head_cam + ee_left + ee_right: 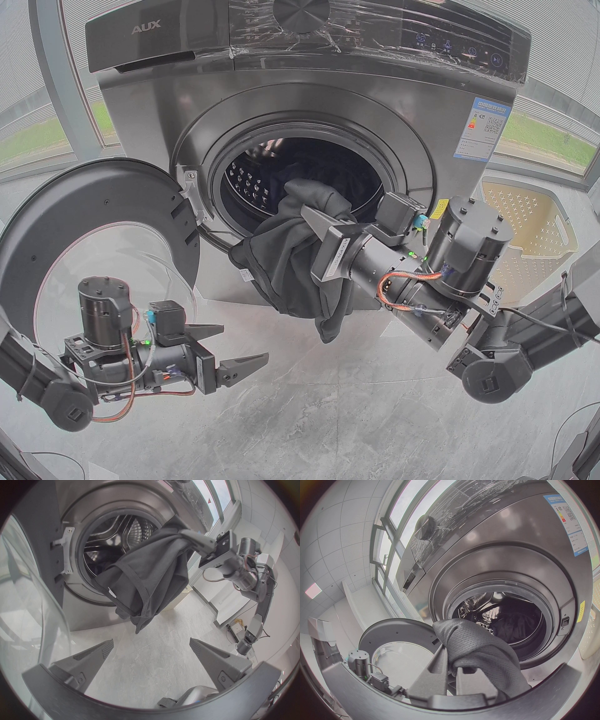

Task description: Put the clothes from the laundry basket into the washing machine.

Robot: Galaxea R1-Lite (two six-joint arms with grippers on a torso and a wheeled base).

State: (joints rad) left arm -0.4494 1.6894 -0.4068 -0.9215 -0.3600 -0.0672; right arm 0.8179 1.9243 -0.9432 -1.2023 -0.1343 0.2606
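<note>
Opening: the washing machine (pixel 387 106) faces me with its round mouth uncovered. The ring of the mouth (pixel 215 169) is bare on the upper and left sides, while cloth crosses the bottom.
Door: the door (pixel 94 206) stands wide open on my left, hinge edge just beside the mouth, and takes up most of that side.
Floor room: the grey tiled floor (pixel 325 406) lies open between my two arms, in front of the machine.
Right gripper: the right gripper (pixel 309 215) (pixel 453 667) sits at the lower right of the mouth. Its fingers are pinched nearly together on a bunched fold of the dark grey garment (pixel 287 262) (pixel 150 573) (pixel 481 648).
Garment: the held fold is at the lip. The rest hangs outside over the front panel, lowest corner free above the floor. I cannot tell whether it rests on the rim.
Left gripper: the left gripper (pixel 245 344) (pixel 151 642) sits low before the door, fingers spread wide with nothing between them, well apart from the garment.
Drum: dark clothing (pixel 518 623) lies inside the drum (pixel 250 181).
Laundry basket: the pale perforated laundry basket (pixel 531 237) sits just beside the machine on my right, behind the right arm.
</note>
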